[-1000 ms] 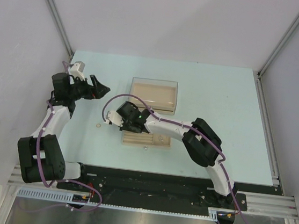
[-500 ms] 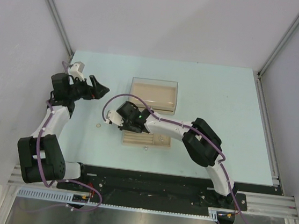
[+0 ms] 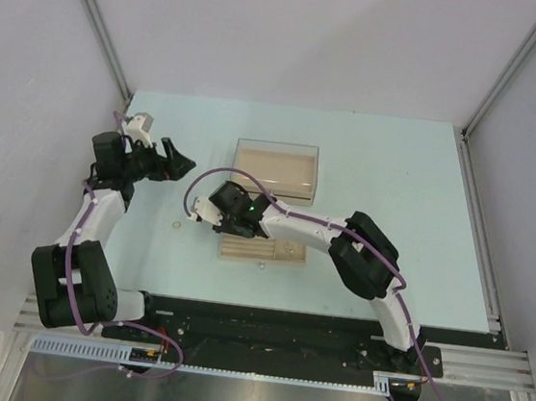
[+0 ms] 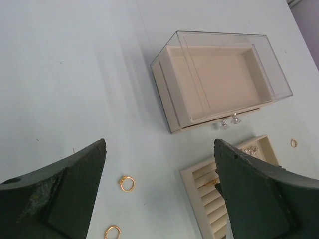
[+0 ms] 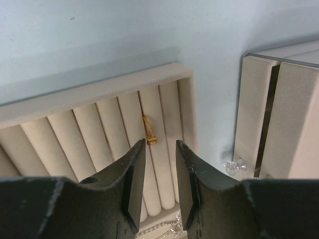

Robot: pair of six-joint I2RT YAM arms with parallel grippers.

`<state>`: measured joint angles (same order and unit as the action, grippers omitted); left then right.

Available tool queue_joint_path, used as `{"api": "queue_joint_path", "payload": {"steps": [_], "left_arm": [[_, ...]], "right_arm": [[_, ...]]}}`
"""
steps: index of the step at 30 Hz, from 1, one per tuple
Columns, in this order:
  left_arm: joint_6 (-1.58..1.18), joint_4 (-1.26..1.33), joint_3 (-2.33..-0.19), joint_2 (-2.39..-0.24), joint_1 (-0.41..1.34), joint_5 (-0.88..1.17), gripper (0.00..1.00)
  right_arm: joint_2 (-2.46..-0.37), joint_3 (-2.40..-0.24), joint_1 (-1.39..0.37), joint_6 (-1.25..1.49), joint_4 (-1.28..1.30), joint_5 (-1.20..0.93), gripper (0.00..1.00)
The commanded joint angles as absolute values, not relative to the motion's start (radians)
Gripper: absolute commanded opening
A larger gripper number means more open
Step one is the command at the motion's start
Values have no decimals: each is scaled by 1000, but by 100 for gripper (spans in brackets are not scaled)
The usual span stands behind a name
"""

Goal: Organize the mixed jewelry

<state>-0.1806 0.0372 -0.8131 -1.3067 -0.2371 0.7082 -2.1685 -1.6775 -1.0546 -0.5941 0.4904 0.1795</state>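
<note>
In the right wrist view my right gripper (image 5: 159, 147) hangs low over the beige slotted tray (image 5: 99, 87), open by a narrow gap with nothing between the fingers. A gold ring (image 5: 148, 130) sits in a tray slot just beyond its tips. A silvery chain (image 5: 172, 226) shows at the bottom edge. My left gripper (image 4: 159, 149) is wide open and empty, raised above the table left of the tray (image 3: 281, 258). Below it two gold rings (image 4: 126, 183) (image 4: 112, 231) lie loose on the table. Another ring (image 4: 293, 143) lies past the tray.
A clear-lidded beige box (image 3: 275, 167) stands just behind the tray, with two crystal knobs (image 4: 227, 122) on its drawer front. A small crystal knob lies at the tray's near edge. The right arm (image 3: 363, 255) reaches across the table's middle.
In the top view the right wrist has barely moved over the tray. The left arm has barely moved.
</note>
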Motion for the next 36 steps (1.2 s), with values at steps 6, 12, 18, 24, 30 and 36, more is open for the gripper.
{"api": "queue_joint_path", "payload": {"steps": [6, 12, 18, 24, 30, 36], "left_arm": [[-74, 8, -850, -1279, -247, 706, 94], [95, -101, -870, -1292, -247, 693, 93], [219, -175, -871, -1310, -241, 634, 90], [347, -276, -897, -1373, -169, 480, 88], [420, -299, -900, -1450, -89, 327, 80], [449, -273, -885, -1493, -23, 229, 72]], "right_arm": [[-2082, -1724, -1055, -545, 526, 170, 37], [-2019, -1726, -1043, -500, 569, 127, 39], [-1954, -1740, -1000, -460, 635, 69, 39], [-1885, -1712, -937, -433, 661, 37, 38], [-1836, -1663, -897, -425, 650, 28, 36], [-1810, -1606, -885, -420, 632, 21, 34]]}}
